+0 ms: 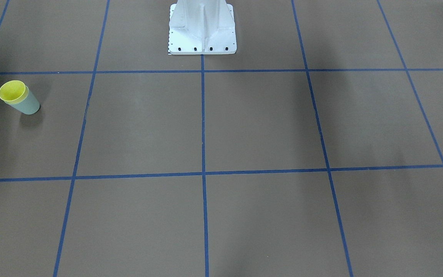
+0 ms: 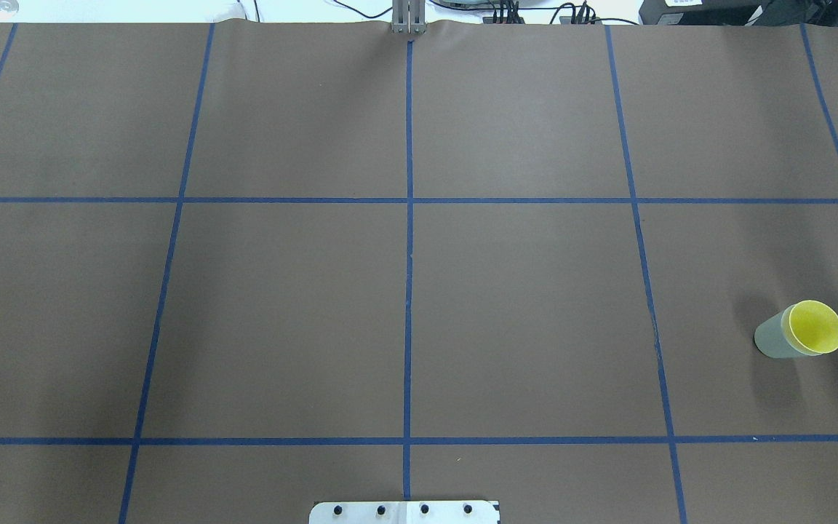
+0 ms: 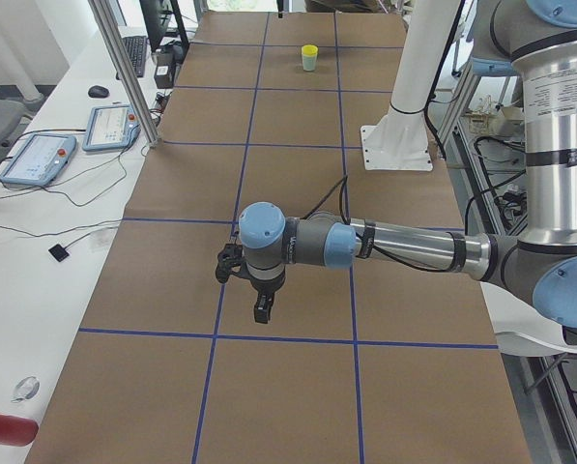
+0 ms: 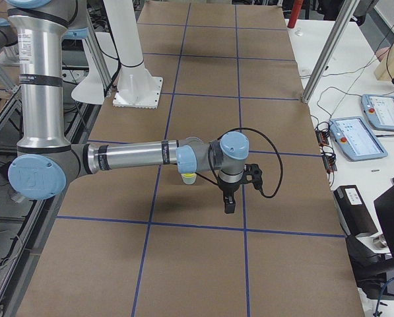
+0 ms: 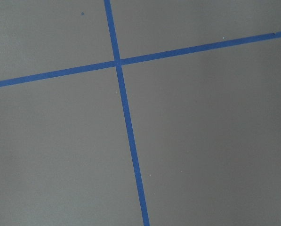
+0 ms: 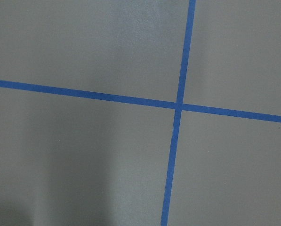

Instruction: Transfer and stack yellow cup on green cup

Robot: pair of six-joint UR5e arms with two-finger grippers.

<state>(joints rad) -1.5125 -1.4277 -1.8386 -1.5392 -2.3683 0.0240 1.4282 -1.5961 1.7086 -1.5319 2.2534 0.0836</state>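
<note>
Yellow plastic sits nested in mint green. The yellow cup point(image 2: 815, 327) is inside the green cup point(image 2: 772, 340), and the pair stands on the brown paper desk point(image 2: 521, 306) well out on the robot's right, a short way out from the base plate point(image 2: 404, 511). From how they lie, I judge the transfer and the stacking done. Nothing seems left but a check that the upper cup is seated.

That check is hard to make. Only the yellow rim and inside show, its wall being inside the green one, so how deep it sits is unclear.

In the right side view the near right arm point(image 4: 131, 157) crosses in front of the stack and leaves just a sliver of it showing. How close the right jaws hang to the cups cannot be read there.

Both wrist cameras show only paper and blue tape point(image 5: 124, 113), no fingers. The overhead and front views show neither arm.

The left arm point(image 3: 404, 246) reaches over bare desk, with the cups tiny at the far end. Both sets of jaws appear only in the side views, small and dark. I cannot tell whether either is apart or together.
</note>
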